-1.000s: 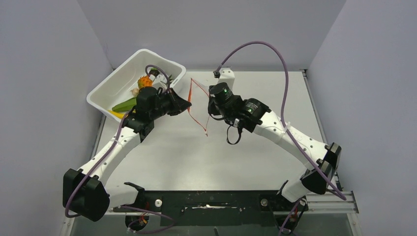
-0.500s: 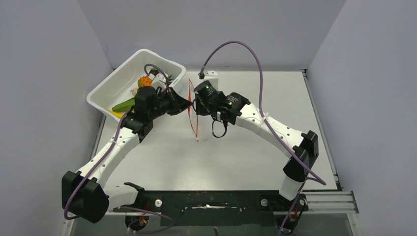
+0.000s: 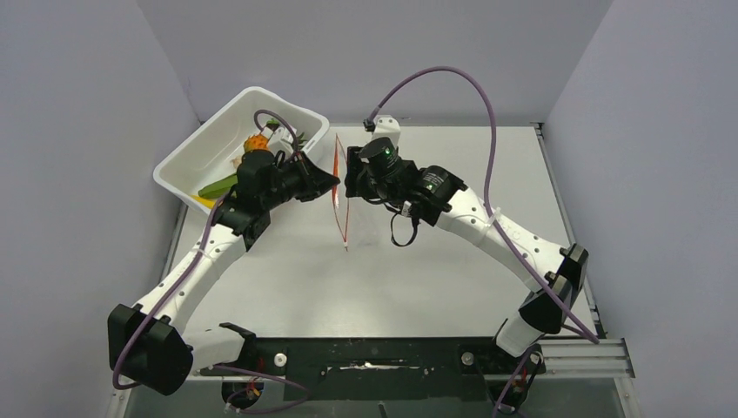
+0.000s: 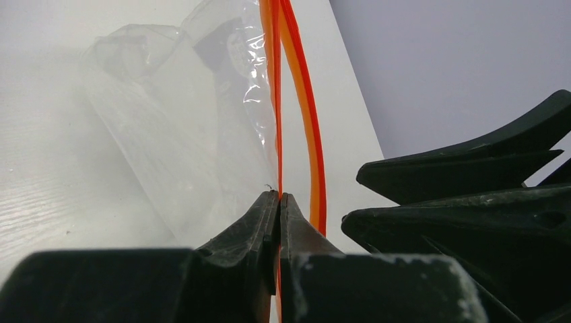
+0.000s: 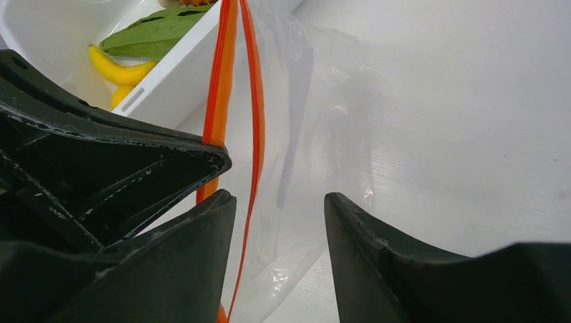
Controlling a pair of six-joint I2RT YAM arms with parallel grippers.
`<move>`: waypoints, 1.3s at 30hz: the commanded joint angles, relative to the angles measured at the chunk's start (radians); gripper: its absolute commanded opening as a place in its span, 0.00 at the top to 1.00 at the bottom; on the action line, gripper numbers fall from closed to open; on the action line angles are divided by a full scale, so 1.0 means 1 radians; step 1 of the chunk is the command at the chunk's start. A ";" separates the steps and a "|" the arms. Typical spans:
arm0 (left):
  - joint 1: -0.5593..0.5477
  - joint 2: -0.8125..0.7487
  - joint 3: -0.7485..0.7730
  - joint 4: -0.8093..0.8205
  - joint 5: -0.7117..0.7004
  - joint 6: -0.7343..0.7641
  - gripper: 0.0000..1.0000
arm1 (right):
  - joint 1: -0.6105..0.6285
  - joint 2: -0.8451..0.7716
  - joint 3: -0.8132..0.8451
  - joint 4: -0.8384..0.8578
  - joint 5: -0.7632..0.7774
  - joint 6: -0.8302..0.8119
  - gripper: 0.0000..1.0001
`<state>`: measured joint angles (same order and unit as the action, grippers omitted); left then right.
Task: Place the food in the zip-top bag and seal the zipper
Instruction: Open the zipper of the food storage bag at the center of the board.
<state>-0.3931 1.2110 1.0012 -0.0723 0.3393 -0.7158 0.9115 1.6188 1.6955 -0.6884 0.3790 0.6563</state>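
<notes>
Change since a second ago: the right gripper (image 5: 277,197) has been brought in from the right toward the small, clear, floppy plastic zip-top bag (image 3: 341,218). The bag's mouth, then pulled into a wide triangle, is now narrowed to a slim slit.

Left side: the left gripper (image 4: 278,196) is pressed together, pinching one side of the thin red zipper strip (image 4: 275,101) that runs along the bag's mouth. The other side of the strip runs free just to its right.

Right side: the fingers of the right gripper are spread and set around the free side of the strip. The strip passes just beside one finger (image 5: 202,256); whether they touch cannot be told.

Bag position: it is held up over the white table (image 3: 435,279), edge-on between the two grippers. Whether its lower end rests on the table cannot be told.

Food: small toy pieces are seen in a large white rectangular plastic tub (image 3: 187,161) at the far left of the table. They include an orange pineapple with a green crown (image 3: 255,142), a yellow banana (image 5: 118,70) and a green leaf (image 5: 158,33).

Tub position: it sits just behind the left gripper, with its near wall close beside the bag's mouth.
</notes>
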 commanded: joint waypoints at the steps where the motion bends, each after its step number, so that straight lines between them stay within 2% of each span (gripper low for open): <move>1: -0.003 -0.011 0.059 0.018 0.007 0.017 1.00 | 0.009 -0.019 -0.001 0.073 -0.028 0.005 0.47; 7: -0.003 -0.015 0.059 0.019 0.015 0.011 1.00 | -0.002 0.015 -0.012 0.080 -0.032 0.005 0.42; 17: -0.001 -0.021 0.081 -0.023 -0.003 0.014 1.00 | -0.060 0.133 0.029 0.001 0.053 -0.006 0.43; 19: 0.003 -0.017 0.091 -0.046 -0.014 0.014 1.00 | -0.095 0.139 0.023 -0.013 0.075 -0.014 0.47; 21: 0.006 -0.012 0.102 -0.091 -0.029 0.027 1.00 | -0.132 0.132 0.023 -0.040 0.120 -0.029 0.56; 24: 0.020 -0.009 0.108 -0.154 -0.069 0.052 1.00 | -0.164 0.097 0.033 -0.108 0.276 -0.036 0.68; 26: 0.032 -0.008 0.106 -0.179 -0.083 0.065 1.00 | -0.167 0.062 0.033 -0.123 0.314 -0.035 0.71; 34: 0.042 0.008 0.075 -0.110 -0.005 0.054 1.00 | -0.090 0.040 0.051 -0.089 0.236 -0.061 0.72; 39: 0.043 0.030 0.040 -0.084 0.014 0.051 1.00 | -0.086 0.009 -0.023 -0.011 0.120 -0.085 0.67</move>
<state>-0.3580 1.2247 1.0554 -0.2214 0.3073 -0.6701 0.8330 1.6791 1.7054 -0.7784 0.5537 0.5961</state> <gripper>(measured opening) 0.015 0.315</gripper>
